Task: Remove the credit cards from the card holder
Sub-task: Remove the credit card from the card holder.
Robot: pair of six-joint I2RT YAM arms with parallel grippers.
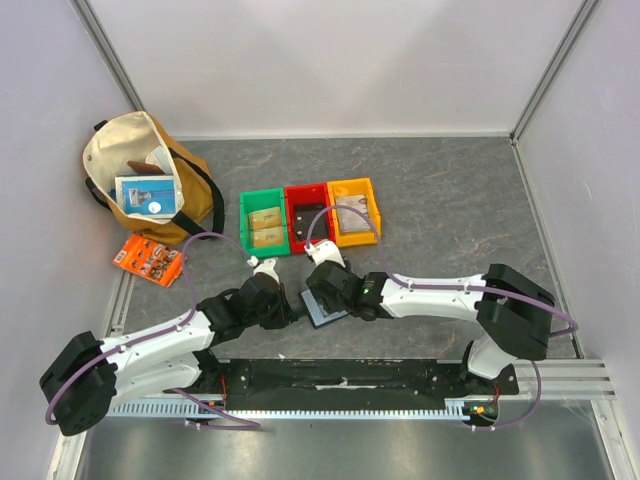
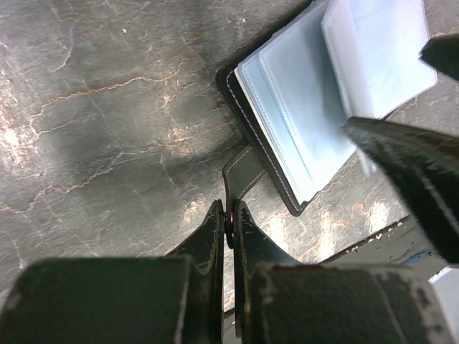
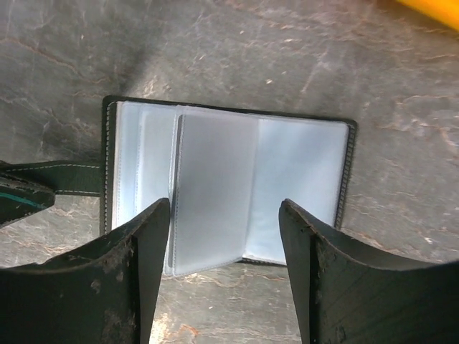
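Left gripper (image 2: 229, 217) clamped shut on black strap (image 2: 241, 172) of card holder (image 2: 287, 136). Holder lies open on grey worktop (image 3: 287, 57), near front edge between both arms, one clear sleeve (image 3: 215, 186) lifted. Right gripper (image 3: 224, 208) jaws wide, straddling that sleeve; contact unclear.

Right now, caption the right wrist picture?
Open right tool above the opened card holder, left tool pinching its strap.

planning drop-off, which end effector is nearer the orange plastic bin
Right. Right end effector: over the open black card holder, on the near side of the orange plastic bin. Left end effector: farther left, pinching the holder's strap.
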